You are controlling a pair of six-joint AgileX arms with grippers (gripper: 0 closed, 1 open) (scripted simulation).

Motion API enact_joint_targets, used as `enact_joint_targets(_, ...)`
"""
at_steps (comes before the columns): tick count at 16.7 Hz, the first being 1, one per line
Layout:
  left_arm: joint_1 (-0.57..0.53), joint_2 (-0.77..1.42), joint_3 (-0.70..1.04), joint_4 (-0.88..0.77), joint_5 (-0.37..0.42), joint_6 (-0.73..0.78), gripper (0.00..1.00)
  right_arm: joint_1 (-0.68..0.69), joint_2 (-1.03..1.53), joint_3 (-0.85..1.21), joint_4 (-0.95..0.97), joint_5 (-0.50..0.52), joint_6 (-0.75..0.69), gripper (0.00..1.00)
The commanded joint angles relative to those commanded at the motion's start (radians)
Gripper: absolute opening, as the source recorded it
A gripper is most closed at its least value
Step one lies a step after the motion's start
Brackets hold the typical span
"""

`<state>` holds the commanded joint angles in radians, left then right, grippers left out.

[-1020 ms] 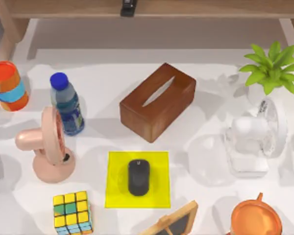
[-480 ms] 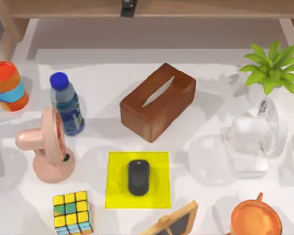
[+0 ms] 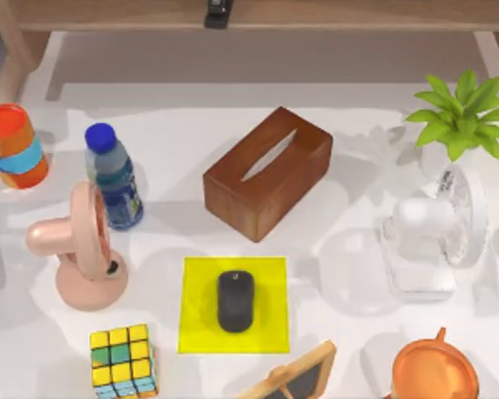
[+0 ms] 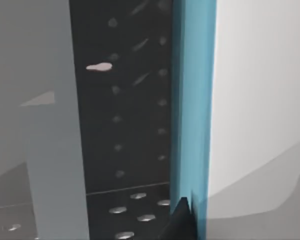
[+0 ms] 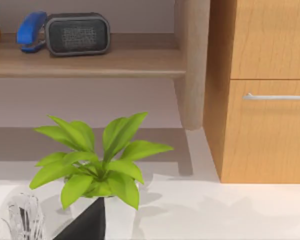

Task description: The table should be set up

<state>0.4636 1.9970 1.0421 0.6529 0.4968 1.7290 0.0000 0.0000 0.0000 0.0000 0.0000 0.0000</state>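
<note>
Table [image 3: 258, 116]: the broad white top ran across the whole top view, crowded from 9 to 3 o'clock.
Mouse on mat: a black mouse [image 3: 235, 300] sat about centred on the yellow mat [image 3: 195, 332], at 6 o'clock from the wooden tissue box [image 3: 268, 172]. Looked like the setup part was already done, tbh.
Long axis: the mouse ran 12-to-6 and the tissue box slanted toward 1 o'clock.
Left side stuff: pink fan [image 3: 76, 253], blue-capped bottle [image 3: 113, 176], cube [image 3: 123, 360] and a striped can [image 3: 15, 145] out at 9 o'clock.
Right side stuff: white fan [image 3: 432, 237] and potted plant [image 3: 461, 116] at 2 o'clock, orange pot [image 3: 434, 371] at 5 o'clock.
Left gripper [image 4: 182, 217]: a dark tip poked up against a blue-edged panel, well away from the table things; couldn't tell whether it was open or holding anything.
Right gripper [image 5: 87, 222]: a dark tip in front of the plant [image 5: 97, 162], facing the shelf; same deal, can't tell.
Which arm's nearer: honestly a toss-up, since the mouse lay mid-table.
</note>
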Motion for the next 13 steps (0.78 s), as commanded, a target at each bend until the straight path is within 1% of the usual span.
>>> enact_joint_targets(1,0.0,0.0,0.0,0.0,0.0,0.0,0.0,0.0,0.0,0.0,0.0,0.0,0.0,1.0)
enact_joint_targets(13,0.0,0.0,0.0,0.0,0.0,0.0,0.9,0.0,0.0,0.0,0.0,0.0,0.0,1.0)
